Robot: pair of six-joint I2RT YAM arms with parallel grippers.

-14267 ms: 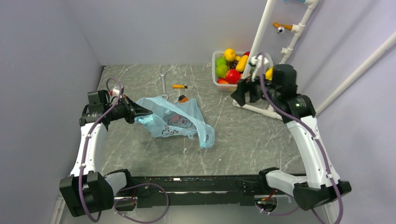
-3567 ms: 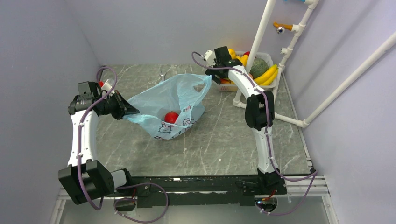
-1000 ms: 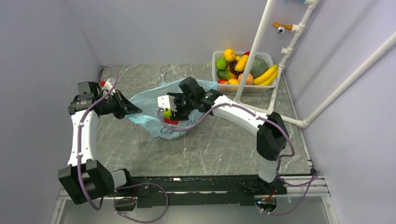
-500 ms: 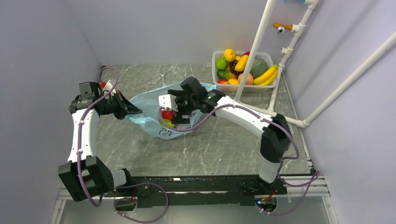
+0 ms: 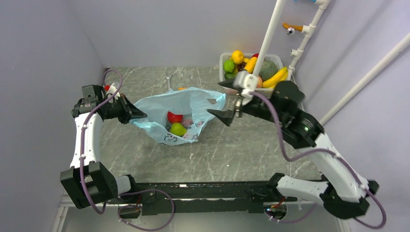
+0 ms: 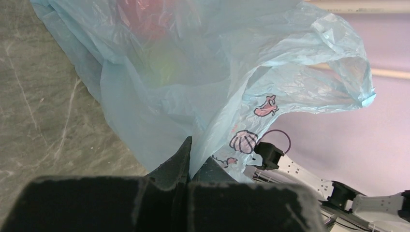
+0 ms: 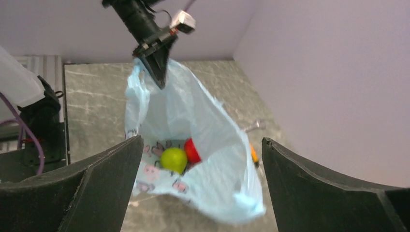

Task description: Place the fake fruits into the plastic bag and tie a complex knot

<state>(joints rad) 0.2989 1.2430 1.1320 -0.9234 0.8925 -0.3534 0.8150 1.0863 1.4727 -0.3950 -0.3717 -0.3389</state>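
Observation:
The light-blue plastic bag (image 5: 189, 107) lies open on the table, also in the left wrist view (image 6: 203, 72) and the right wrist view (image 7: 193, 125). A red fruit (image 5: 174, 117) and a green fruit (image 5: 178, 129) sit inside it; the right wrist view shows the green one (image 7: 173, 160) beside the red one (image 7: 193, 151). My left gripper (image 5: 138, 114) is shut on the bag's left rim (image 6: 193, 159) and holds it up. My right gripper (image 5: 223, 100) is open and empty, above the bag's right edge. More fake fruits (image 5: 251, 67) fill the white basket.
The white mesh basket (image 5: 223, 72) stands at the back right behind a white pipe frame (image 5: 263, 43). A wrench (image 5: 168, 79) lies on the table behind the bag. An orange-handled screwdriver (image 7: 253, 154) shows just past the bag.
My right gripper has left the green fruit in the bag beside the red one, drawn back up and right out of the bag, and stands open. The left gripper keeps holding the rim.

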